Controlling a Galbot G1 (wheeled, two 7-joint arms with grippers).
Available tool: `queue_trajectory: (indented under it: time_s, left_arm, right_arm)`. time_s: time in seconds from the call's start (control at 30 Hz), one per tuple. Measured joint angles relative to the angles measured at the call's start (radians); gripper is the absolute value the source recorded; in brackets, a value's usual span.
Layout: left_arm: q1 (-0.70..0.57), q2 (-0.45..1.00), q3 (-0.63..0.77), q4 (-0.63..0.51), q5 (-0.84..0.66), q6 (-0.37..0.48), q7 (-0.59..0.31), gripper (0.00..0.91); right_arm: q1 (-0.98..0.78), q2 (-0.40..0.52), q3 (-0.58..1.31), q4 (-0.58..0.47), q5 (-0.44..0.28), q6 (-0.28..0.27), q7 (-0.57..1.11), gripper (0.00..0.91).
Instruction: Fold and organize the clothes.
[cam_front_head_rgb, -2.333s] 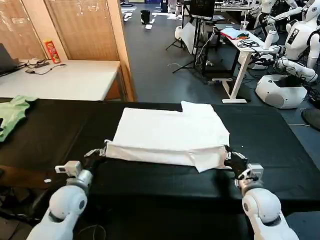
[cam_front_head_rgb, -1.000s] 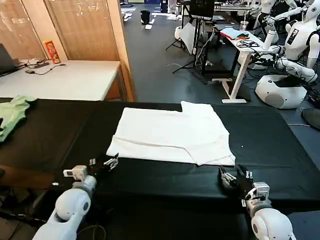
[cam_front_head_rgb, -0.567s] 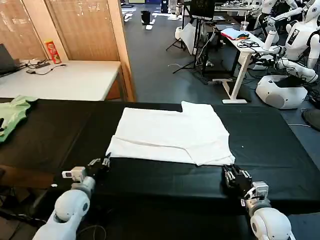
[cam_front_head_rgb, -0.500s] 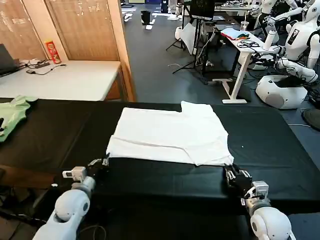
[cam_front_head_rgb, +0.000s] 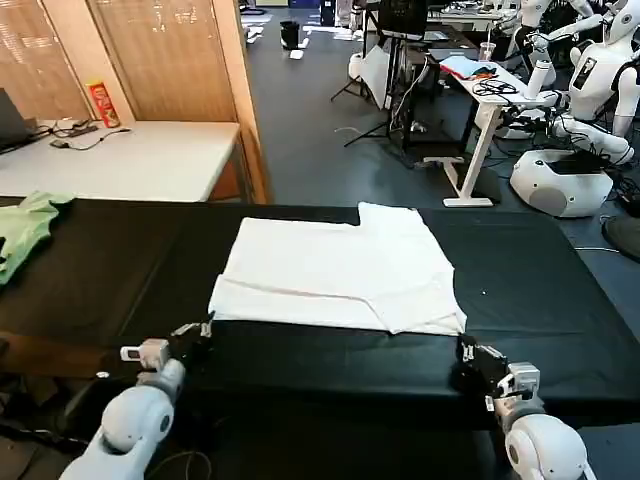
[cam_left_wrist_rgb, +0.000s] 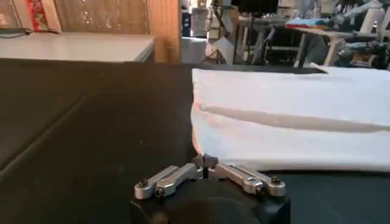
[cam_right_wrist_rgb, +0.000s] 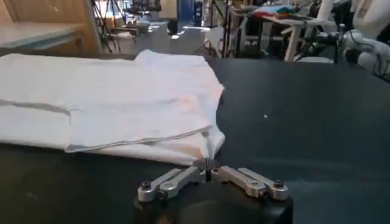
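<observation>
The white T-shirt (cam_front_head_rgb: 338, 272) lies folded flat in the middle of the black surface (cam_front_head_rgb: 540, 290), with its print not visible. A folded layer runs along its near edge, and one corner of cloth sticks out at the far right side. The left tool (cam_front_head_rgb: 193, 333) rests low on the surface at the near left corner of the T-shirt. In the left wrist view its fingers (cam_left_wrist_rgb: 171, 179) are closed together on the cloth, and the tips are at the cloth edge. The right tool (cam_front_head_rgb: 476, 361) is at the near right corner of the T-shirt, touching it, also clenched on the cloth. A light green garment (cam_front_head_rgb: 24, 226) lies at the far left end of the surface
</observation>
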Motion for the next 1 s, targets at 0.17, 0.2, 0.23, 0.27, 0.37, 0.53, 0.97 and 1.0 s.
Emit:
queue_trajectory:
  time_s: [0.17, 0.2, 0.23, 0.27, 0.37, 0.53, 0.97, 1.0]
  left_arm:
    - [0.08, 0.031, -0.029, -0.073, 0.011, 0.019, -0.02, 0.0]
    - [0.103, 0.037, -0.036, -0.095, 0.012, 0.023, -0.025, 0.0]
    - [0.125, 0.041, -0.044, -0.114, 0.012, 0.026, -0.029, 0.0]
    - [0.147, 0.043, -0.052, -0.133, 0.012, 0.029, -0.032, 0.0]
    - [0.214, 0.047, -0.083, -0.195, 0.012, 0.037, -0.039, 0.059]
    - [0.292, 0.05, -0.123, -0.267, 0.008, 0.038, -0.058, 0.878]
    - [0.357, 0.061, -0.188, -0.372, -0.016, 0.116, -0.095, 0.878]
    - [0.351, 0.062, -0.194, -0.383, -0.008, 0.124, -0.096, 0.878]
  right_arm:
    - [-0.085, 0.001, 0.025, 0.077, -0.002, -0.031, 0.013, 0.01]
    - [-0.1, 0.002, 0.028, 0.089, -0.003, -0.032, 0.013, 0.01]
    - [-0.114, 0.004, 0.032, 0.1, -0.004, -0.032, 0.014, 0.01]
    - [-0.129, 0.005, 0.036, 0.11, -0.004, -0.032, 0.014, 0.01]
    - [-0.165, 0.009, 0.041, 0.138, -0.004, -0.029, 0.012, 0.02]
    - [-0.201, 0.018, 0.042, 0.176, -0.026, -0.028, -0.007, 0.878]
    - [-0.223, -0.003, 0.068, 0.316, -0.02, -0.027, -0.004, 0.878]
    - [-0.208, -0.009, 0.066, 0.316, -0.016, -0.021, 0.0, 0.878]
